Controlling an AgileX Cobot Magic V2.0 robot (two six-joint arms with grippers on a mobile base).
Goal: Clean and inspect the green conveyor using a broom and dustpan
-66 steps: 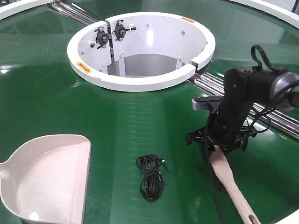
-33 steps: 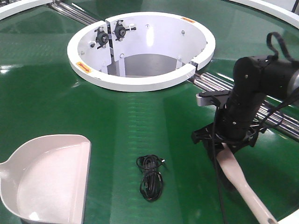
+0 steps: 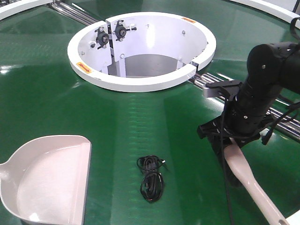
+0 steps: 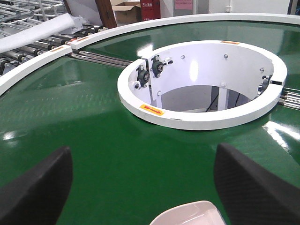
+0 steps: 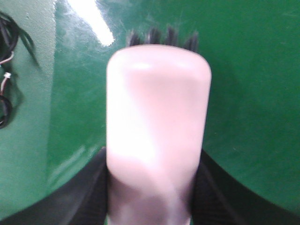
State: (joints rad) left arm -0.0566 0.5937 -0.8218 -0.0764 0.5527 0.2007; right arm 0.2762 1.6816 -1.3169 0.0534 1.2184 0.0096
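Across the whole frame, the green conveyor [image 3: 47, 93] curves around a white ring housing [image 3: 140, 84] at upper centre.
Lower left lies the dustpan [image 3: 47, 183], the left gripper [image 4: 143, 157] spread wide above it. At right, the right gripper [image 3: 232, 140] clamps the broom [image 3: 243, 173]. A black cable [image 3: 151, 178] sits at bottom centre.

dustpan [image 3: 47, 178] left on green conveyor [image 3: 136, 117], cable coil [image 3: 151, 179] middle, broom [image 3: 249, 182] right

Glossy green conveyor [image 3: 56, 93], plastic broom [image 5: 157, 136]
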